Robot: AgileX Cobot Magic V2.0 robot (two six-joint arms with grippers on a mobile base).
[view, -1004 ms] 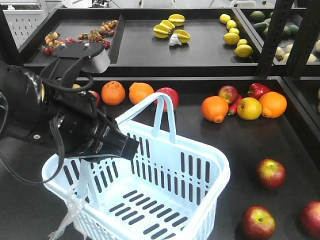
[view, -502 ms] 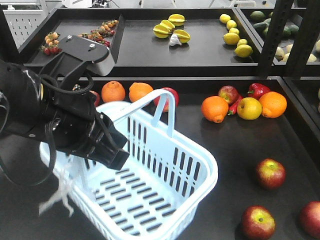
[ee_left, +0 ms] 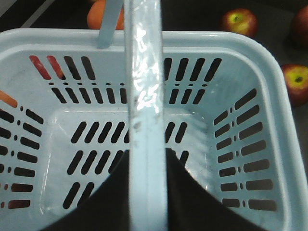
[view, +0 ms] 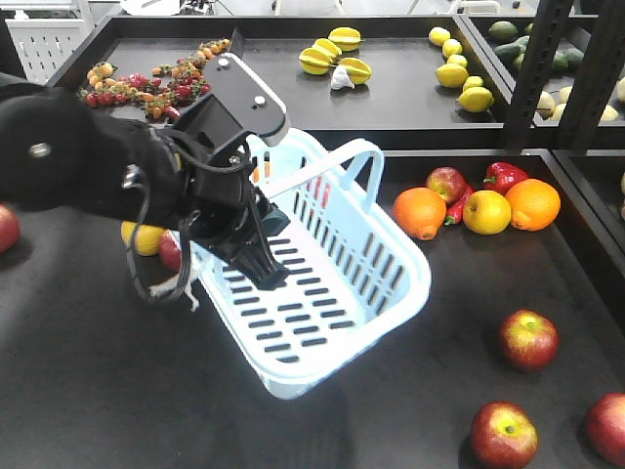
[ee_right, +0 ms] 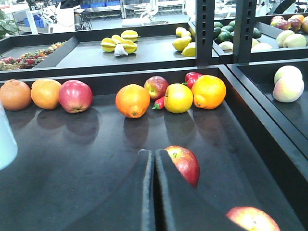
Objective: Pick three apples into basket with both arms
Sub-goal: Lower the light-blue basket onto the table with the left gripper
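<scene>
My left gripper is shut on one swing handle of the pale blue basket, which hangs tilted above the black shelf. The left wrist view looks down into the empty basket, with my left gripper clamped on both sides of the handle. Three apples lie at the front right: one, a second and a third. My right gripper is shut with nothing in it, low over the shelf. An apple sits just right of its fingers, with another nearer.
Along the shelf's back lie oranges, a yellow fruit, a red pepper and two more apples. A yellow fruit lies under my left arm. The raised back shelf holds starfruit and lemons. A black upright stands at the right.
My left arm has carried the basket by its handle toward the back of the shelf. The basket now hangs more tilted. The apples have not moved.
</scene>
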